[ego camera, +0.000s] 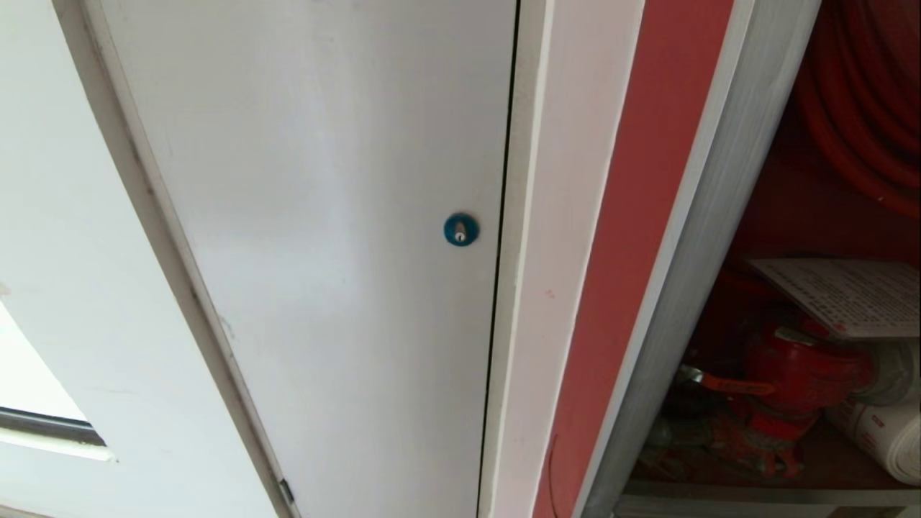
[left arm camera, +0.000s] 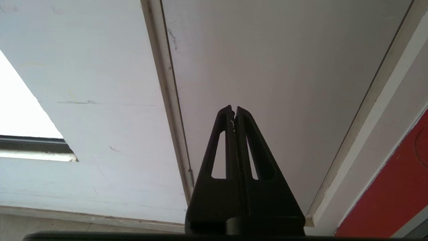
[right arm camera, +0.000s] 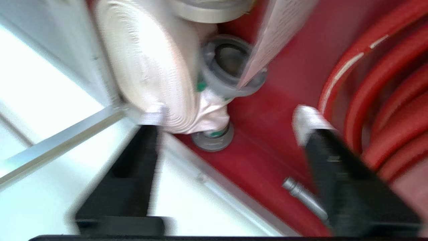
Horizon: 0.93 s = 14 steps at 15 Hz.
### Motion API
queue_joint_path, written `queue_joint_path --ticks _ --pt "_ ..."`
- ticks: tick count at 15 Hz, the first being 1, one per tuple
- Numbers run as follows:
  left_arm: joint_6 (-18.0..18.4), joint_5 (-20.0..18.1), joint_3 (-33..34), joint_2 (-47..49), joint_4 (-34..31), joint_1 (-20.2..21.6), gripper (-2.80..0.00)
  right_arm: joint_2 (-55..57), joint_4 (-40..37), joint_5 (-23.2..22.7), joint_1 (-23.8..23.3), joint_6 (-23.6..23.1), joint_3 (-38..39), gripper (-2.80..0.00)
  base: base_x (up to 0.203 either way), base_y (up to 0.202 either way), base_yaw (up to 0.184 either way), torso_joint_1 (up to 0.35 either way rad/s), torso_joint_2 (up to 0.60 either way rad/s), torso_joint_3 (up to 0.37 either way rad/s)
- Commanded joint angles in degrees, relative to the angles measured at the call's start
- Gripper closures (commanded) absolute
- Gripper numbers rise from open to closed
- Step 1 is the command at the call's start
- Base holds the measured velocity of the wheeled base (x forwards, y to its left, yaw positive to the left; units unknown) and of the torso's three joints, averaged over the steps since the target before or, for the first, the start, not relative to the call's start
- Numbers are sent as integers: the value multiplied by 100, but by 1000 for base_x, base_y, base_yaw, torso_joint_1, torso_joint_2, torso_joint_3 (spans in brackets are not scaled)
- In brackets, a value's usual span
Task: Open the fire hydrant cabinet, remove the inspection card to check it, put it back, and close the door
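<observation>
The right claw [right arm camera: 227, 124] gapes wide and empty inside the cabinet [ego camera: 691, 288]; just ahead, the card [right arm camera: 277, 36] is cropped and blurred above a valve [right arm camera: 230, 70]; the left claw [left arm camera: 234, 112] is pinched shut.

Fire hydrant cabinet [ego camera: 676, 302] cut off at 3 o'clock of the head view; only part of the red interior shows. Hose reel [ego camera: 863, 108] cropped at 1–2 o'clock. Inspection card [ego camera: 842, 295] runs off the 3 o'clock edge, its print too small to read. White rolled hose [ego camera: 885, 439] cropped at 4 o'clock. Neither arm in the head view. Right wrist view motion-blurred: right gripper [right arm camera: 230, 124] fingertips smeared, card [right arm camera: 271, 36] cut at 12 o'clock.
</observation>
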State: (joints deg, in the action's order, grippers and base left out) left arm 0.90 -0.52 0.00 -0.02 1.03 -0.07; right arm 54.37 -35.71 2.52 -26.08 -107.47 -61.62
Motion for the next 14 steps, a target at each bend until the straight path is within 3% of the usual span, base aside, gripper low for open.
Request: queue_joint_path --ticks 1,4,9,14 --pt "-2 -2 35 -6 2 7 0 -457 -584 -5 -3 -62 -174 0 0 0 0 0 0 0" --pt "-2 -1 35 -6 2 -1 0 -437 -1221 -120 -2 -63 -459 0 0 0 0 0 0 0" --pt "-2 -8 35 -6 2 -1 0 584 -1368 -685 -3 -28 -647 0 0 0 0 0 0 0" --pt "-2 -1 35 -6 2 7 0 1379 -1362 -933 6 5 -1094 0 0 0 0 0 0 0"
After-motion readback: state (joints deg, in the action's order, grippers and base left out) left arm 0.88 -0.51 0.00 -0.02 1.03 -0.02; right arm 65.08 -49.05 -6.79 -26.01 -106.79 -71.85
